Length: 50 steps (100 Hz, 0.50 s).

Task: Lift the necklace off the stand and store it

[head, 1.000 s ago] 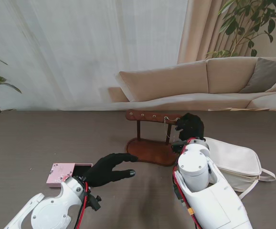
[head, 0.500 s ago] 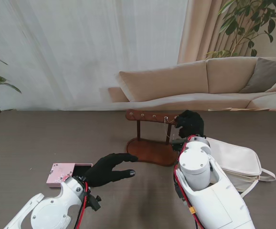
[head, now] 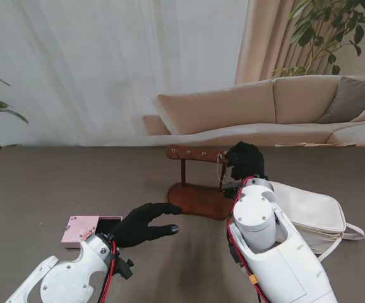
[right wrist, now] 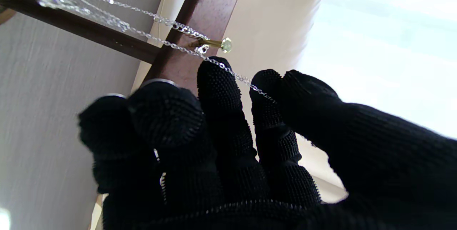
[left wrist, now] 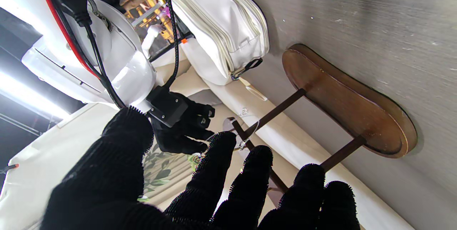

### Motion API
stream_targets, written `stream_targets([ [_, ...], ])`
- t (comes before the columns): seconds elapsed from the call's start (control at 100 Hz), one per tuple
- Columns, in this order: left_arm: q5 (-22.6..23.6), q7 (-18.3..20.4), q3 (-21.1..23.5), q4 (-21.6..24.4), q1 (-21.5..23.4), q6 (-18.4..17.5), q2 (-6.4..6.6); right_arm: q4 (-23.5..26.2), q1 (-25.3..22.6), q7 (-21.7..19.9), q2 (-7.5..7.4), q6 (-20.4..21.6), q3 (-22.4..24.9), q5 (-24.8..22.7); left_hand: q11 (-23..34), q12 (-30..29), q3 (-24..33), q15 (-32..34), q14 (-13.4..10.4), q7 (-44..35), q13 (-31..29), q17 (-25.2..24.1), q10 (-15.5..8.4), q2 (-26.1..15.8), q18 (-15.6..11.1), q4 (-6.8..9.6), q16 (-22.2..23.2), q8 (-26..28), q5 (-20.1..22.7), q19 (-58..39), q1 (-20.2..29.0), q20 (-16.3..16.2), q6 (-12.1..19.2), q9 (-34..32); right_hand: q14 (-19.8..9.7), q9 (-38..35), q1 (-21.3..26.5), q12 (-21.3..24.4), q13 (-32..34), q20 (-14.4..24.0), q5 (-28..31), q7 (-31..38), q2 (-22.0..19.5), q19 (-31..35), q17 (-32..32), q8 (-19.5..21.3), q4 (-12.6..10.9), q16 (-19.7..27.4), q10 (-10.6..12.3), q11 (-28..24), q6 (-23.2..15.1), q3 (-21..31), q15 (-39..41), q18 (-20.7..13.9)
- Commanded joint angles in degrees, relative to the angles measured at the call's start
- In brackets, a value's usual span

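Chain pinched, not yet off its peg

The necklace (right wrist: 150, 37) hung on the stand (head: 198, 197), pinched in the right hand (head: 244, 161); sliding it outward along the peg (right wrist: 214, 44) would clear it. Left hand (head: 146, 224) hovered spread, empty.

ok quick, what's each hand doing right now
Left hand: open, holding nothing.
Right hand: fingers pinching the necklace, which hangs on its peg.
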<state>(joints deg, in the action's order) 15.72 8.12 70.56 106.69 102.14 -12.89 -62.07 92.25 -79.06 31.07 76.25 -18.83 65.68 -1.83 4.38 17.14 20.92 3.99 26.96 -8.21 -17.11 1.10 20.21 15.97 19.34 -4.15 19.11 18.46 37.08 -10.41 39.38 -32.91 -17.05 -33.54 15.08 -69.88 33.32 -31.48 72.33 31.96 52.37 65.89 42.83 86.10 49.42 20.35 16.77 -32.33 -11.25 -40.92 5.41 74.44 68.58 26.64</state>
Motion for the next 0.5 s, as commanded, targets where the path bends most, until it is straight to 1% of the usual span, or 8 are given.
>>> stream_targets([
  [0.0,-0.04,1.03,0.15,0.47,0.34,-0.03,-0.08,0.91,0.28,-1.22,0.13,0.06,-0.41,-0.57,0.1,0.48,-1.32,0.01,0.01,-0.08,-0.52,-0.79,0.02,-2.24,-3.06,2.03,-0.62,0.41,1.01,1.37,1.26,0.12,-0.11,-0.99,0.23,-2.12,1.13,-1.06,2.1,-0.07,0.91,0.08,1.53,2.57,0.28,1.22,1.54,-0.42,-0.61,0.41,-0.94,3.33,1.04,1.13],
  [0.49,0.06,1.12,0.38,0.71,0.57,-0.01,-0.05,0.23,3.82,-2.92,-0.04,-1.55,-1.81,-2.53,0.08,0.49,-1.25,0.1,-0.03,-0.09,-0.49,-0.81,-0.08,-2.24,-3.03,2.03,-0.4,0.41,1.06,1.38,1.26,0.12,-0.13,-0.96,-0.1,-1.85,0.99,-1.01,2.12,-0.02,0.73,-0.03,1.32,2.42,0.11,1.29,1.58,-0.28,-0.07,0.7,-1.52,3.14,0.71,0.81],
])
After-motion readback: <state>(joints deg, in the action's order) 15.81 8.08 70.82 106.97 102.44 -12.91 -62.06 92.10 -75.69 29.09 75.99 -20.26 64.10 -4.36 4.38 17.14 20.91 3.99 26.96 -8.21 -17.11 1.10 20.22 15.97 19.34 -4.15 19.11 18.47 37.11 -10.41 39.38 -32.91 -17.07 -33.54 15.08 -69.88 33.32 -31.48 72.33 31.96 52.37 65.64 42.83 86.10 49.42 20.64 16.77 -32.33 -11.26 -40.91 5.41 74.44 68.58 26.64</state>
